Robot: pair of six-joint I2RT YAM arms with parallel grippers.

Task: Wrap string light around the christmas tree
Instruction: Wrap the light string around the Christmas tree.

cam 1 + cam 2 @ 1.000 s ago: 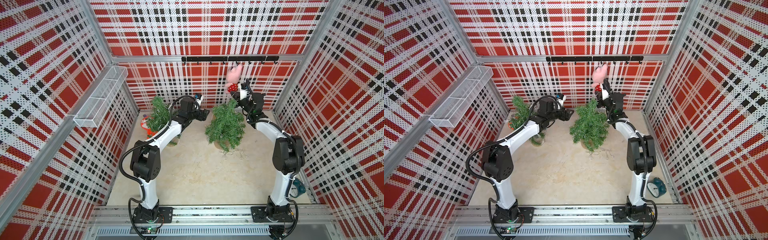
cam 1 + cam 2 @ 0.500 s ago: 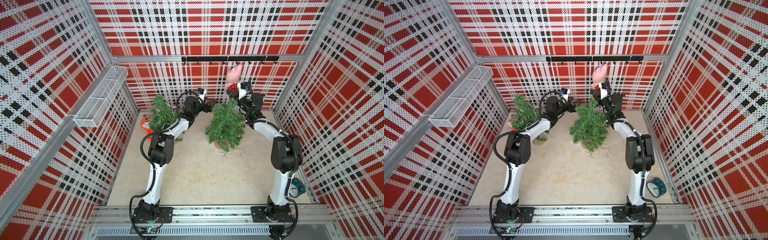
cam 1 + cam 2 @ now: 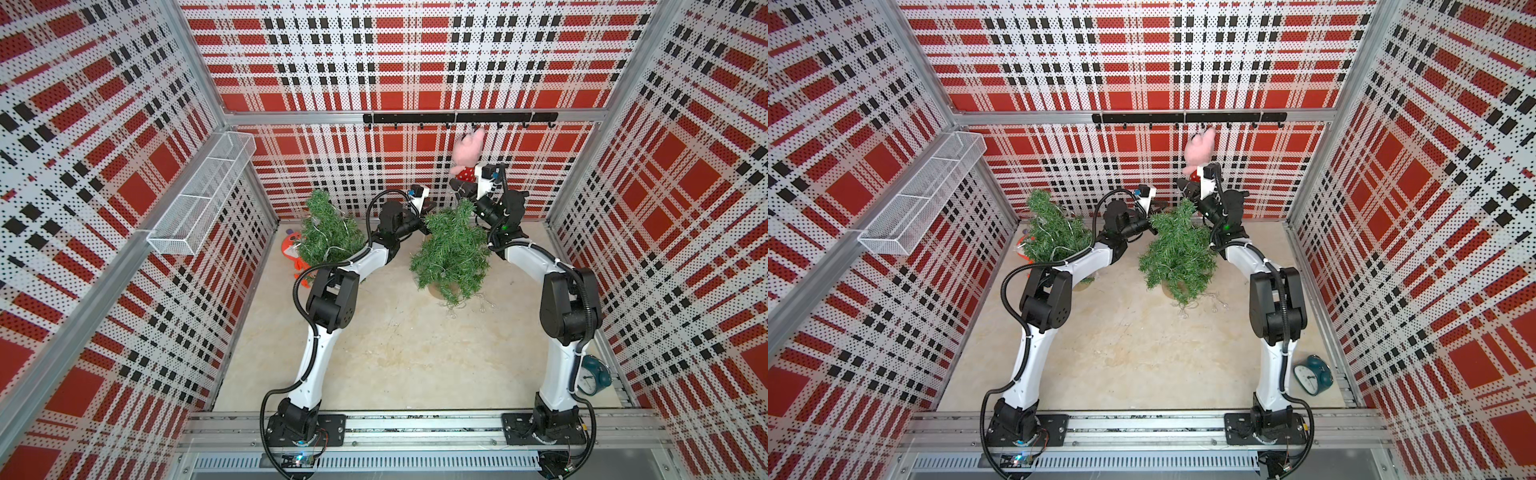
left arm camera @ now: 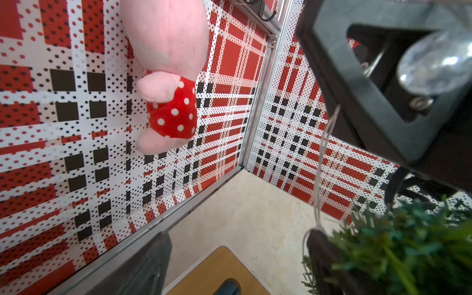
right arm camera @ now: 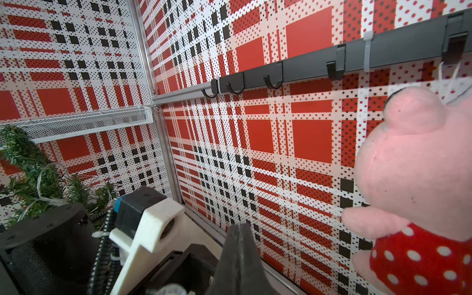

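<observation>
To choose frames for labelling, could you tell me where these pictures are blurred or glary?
Left wrist view: the near Christmas tree is out of focus, and a clear bulb catches glare. Right wrist view: the right fingers look slightly soft. Both top views: sharp, evenly lit.

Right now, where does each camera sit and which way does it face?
Top views: high above the base rail, looking down toward the back wall; left arm and right arm show whole, flanking the middle tree.
Left wrist: on the left arm, facing the back right corner; its open left tool and the right arm's end.
Right wrist: on the right arm, facing the back wall and hook rail; its shut right tool and the left arm's wrist.
Shared: both wrist views show the pink plush.
</observation>
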